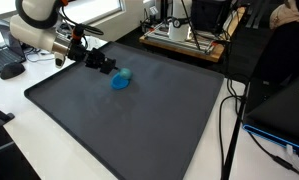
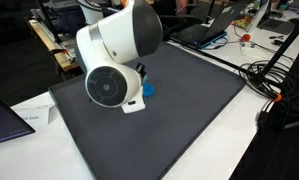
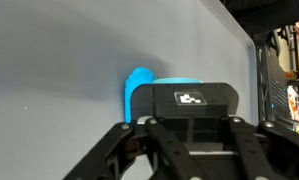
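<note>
My tool point(image 1: 109, 70) hangs low over the dark mat point(image 1: 139, 125) that covers most of the table point(image 1: 19, 125), near the mat's far corner. Its tip is right at the blue thing point(image 1: 121, 80), which lies on the mat just beyond it. At this size I can't say whether the two touch.

In the wrist view the tool's black body fills the lower middle, and the blue thing point(image 3: 139, 88) peeks out above and to one side, mostly hidden behind it. I see no fingertips there, so I can't tell how wide the tool stands or whether it has hold of anything. The blue thing looks to be resting on the mat, not lifted. In an exterior view my own white arm joint point(image 2: 119, 55) blocks the tool, and most of the blue thing point(image 2: 148, 88) shows past it.

I can't judge whether a hold is already made, with something between the fingers. So I can't say whether the next move calls for centring: the blue thing sits off to one side of my tool's line, but that doesn't tell me whether the fingers have something else already.
</note>
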Motion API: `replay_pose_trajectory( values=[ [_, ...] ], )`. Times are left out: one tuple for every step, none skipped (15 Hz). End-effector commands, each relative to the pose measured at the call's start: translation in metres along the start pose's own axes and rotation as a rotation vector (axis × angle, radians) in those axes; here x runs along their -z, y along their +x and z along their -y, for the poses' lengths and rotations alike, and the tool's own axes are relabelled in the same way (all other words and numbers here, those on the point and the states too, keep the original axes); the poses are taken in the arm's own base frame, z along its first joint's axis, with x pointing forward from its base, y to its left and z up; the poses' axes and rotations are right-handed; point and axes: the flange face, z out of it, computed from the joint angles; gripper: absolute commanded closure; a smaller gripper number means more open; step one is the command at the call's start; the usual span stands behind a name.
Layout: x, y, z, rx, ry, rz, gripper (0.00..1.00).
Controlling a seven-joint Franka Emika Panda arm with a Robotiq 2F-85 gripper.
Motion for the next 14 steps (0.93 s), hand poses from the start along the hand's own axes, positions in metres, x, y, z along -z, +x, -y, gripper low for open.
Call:
replay_pose_trajectory(
  values=[
    [0.001, -0.013, -0.045, -0.048, 0.011, -0.059, 0.78],
    [0.002, -0.017, -0.050, -0.052, 0.029, -0.075, 0.78],
    [0.003, -0.022, -0.055, -0.056, 0.040, -0.090, 0.78],
    [0.004, -0.027, -0.060, -0.057, 0.049, -0.103, 0.78],
    [0.006, -0.032, -0.065, -0.059, 0.062, -0.117, 0.78],
    [0.006, -0.036, -0.069, -0.061, 0.069, -0.129, 0.78],
    [0.007, -0.040, -0.073, -0.066, 0.074, -0.140, 0.78],
    [0.007, -0.044, -0.077, -0.071, 0.085, -0.149, 0.78],
    [0.007, -0.048, -0.081, -0.075, 0.093, -0.157, 0.78],
    [0.007, -0.052, -0.084, -0.078, 0.102, -0.165, 0.78],
    [0.008, -0.055, -0.086, -0.079, 0.105, -0.170, 0.78],
    [0.008, -0.058, -0.086, -0.077, 0.111, -0.172, 0.78],
    [0.009, -0.061, -0.085, -0.072, 0.117, -0.177, 0.78],
    [0.012, -0.064, -0.083, -0.063, 0.123, -0.187, 0.78]
  ],
)
